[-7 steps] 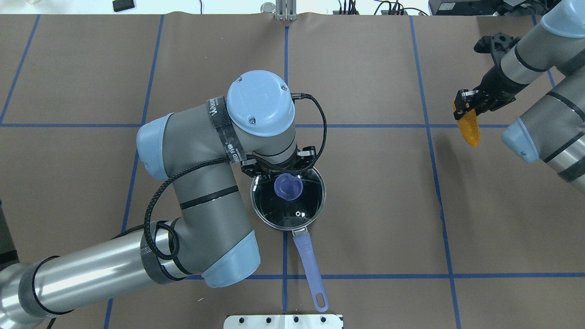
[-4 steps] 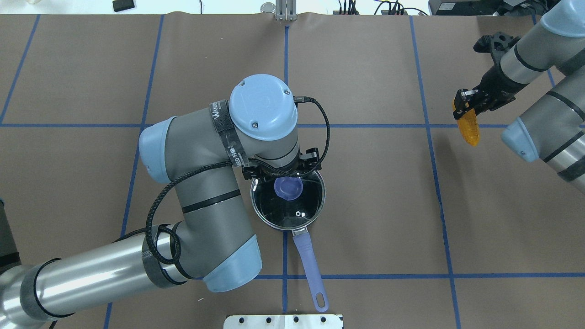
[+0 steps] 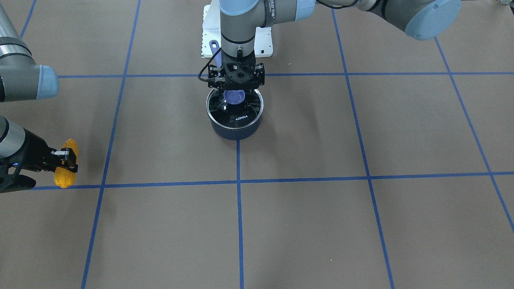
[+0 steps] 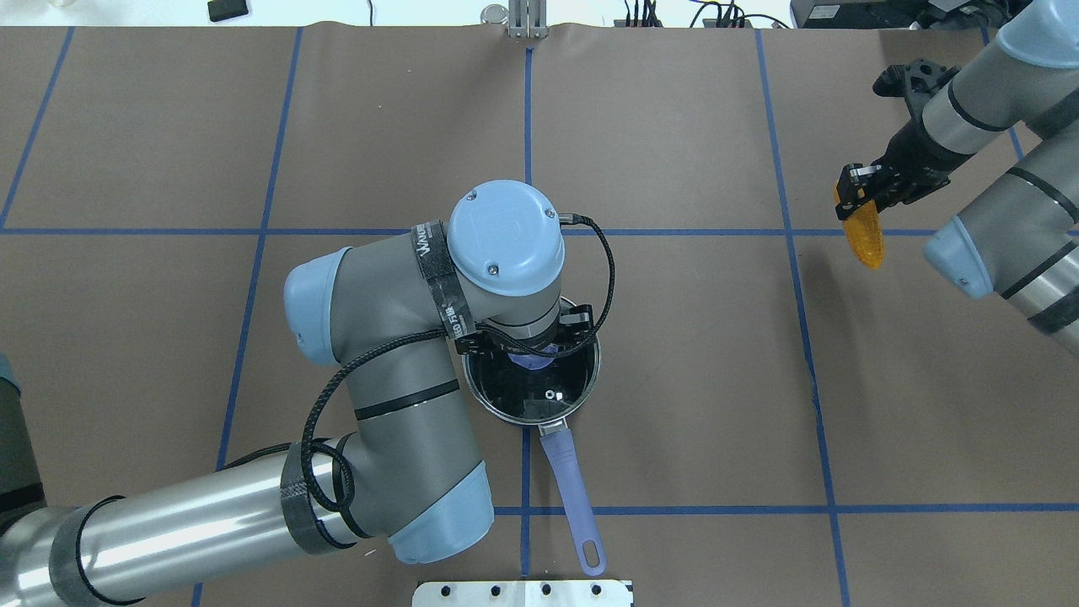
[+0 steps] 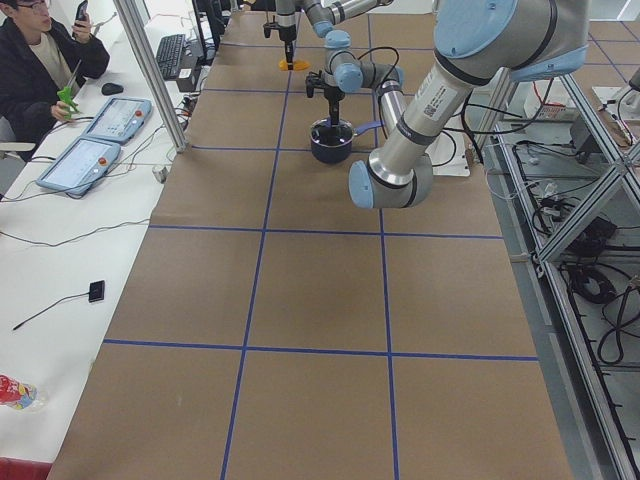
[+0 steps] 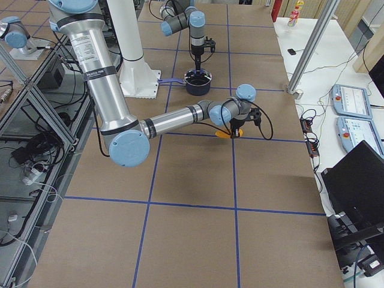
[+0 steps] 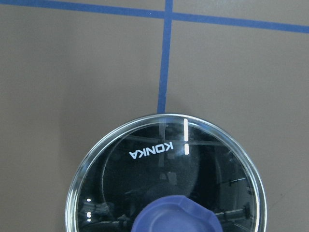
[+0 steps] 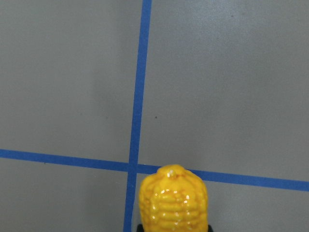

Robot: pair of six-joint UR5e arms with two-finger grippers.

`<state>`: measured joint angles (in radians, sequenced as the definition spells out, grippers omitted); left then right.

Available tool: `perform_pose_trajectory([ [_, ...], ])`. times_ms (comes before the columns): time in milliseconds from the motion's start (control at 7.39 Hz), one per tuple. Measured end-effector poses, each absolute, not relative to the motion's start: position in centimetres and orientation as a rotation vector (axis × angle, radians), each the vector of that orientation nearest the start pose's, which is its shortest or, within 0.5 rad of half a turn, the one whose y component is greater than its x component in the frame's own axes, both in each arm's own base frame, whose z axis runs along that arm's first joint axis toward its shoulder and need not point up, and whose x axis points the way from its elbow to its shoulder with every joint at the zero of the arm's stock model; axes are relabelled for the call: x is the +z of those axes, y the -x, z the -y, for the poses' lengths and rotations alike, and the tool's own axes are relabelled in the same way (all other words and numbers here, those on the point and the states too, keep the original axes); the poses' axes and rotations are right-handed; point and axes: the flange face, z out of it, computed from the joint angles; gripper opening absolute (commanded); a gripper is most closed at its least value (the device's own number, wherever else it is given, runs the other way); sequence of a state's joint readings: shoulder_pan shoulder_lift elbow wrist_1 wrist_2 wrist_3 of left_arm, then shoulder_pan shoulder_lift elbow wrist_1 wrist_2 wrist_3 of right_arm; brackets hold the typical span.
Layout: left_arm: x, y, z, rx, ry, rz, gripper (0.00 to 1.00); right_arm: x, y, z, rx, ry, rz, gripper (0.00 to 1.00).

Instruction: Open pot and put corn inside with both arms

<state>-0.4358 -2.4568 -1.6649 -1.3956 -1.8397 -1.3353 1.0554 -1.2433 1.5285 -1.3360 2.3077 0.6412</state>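
The dark navy pot [image 3: 235, 130] stands mid-table with its glass KONKA lid [image 3: 241, 116] on it and its purple handle [image 4: 569, 497] pointing toward the robot's base. My left gripper [image 3: 236, 90] hangs straight down over the lid's purple knob [image 3: 235, 97], jaws apart on either side of it. The left wrist view shows the lid [image 7: 145, 159] and the knob [image 7: 176, 217] close below, without fingers. My right gripper [image 4: 856, 198] is shut on the orange-yellow corn [image 4: 868, 240], held above the table far to the right of the pot; the corn also shows in the right wrist view [image 8: 174, 203].
Blue tape lines grid the brown table cover. The white base plate [image 4: 523, 593] sits at the robot's edge, just past the handle's end. An operator [image 5: 40, 60] sits by the teach pendants [image 5: 80, 165] on the side bench.
My left wrist has moved toward the robot's base and now sits over the lid's knob, covering most of it in the overhead view. The right gripper with the corn has barely moved.
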Motion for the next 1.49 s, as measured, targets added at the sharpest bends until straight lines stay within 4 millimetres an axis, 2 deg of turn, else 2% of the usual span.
perform_pose_trajectory([
  [271, 10.07, -58.04, 38.47, -0.077, -0.026, -0.836, 0.71, 46.87, 25.65, 58.64, -0.075, -0.022, 0.873, 0.0],
  [541, 9.97, -58.15, 38.48, -0.068, -0.03, -0.836, 0.66, 46.86, 25.69, 58.63, -0.075, -0.022, 0.873, 0.0],
  [812, 9.92, -58.13, 38.53, -0.05, -0.038, -0.836, 0.66, 46.89, 25.69, 58.62, -0.075, -0.022, 0.872, 0.0],
  [1082, 9.9, -58.11, 38.53, -0.044, -0.041, -0.836, 0.82, 46.86, 25.69, 58.63, -0.075, -0.022, 0.873, 0.0],
  [1488, 9.92, -57.9, 38.91, -0.03, -0.053, -0.835, 0.83, 46.87, 25.69, 58.63, -0.075, -0.022, 0.873, 0.0],
])
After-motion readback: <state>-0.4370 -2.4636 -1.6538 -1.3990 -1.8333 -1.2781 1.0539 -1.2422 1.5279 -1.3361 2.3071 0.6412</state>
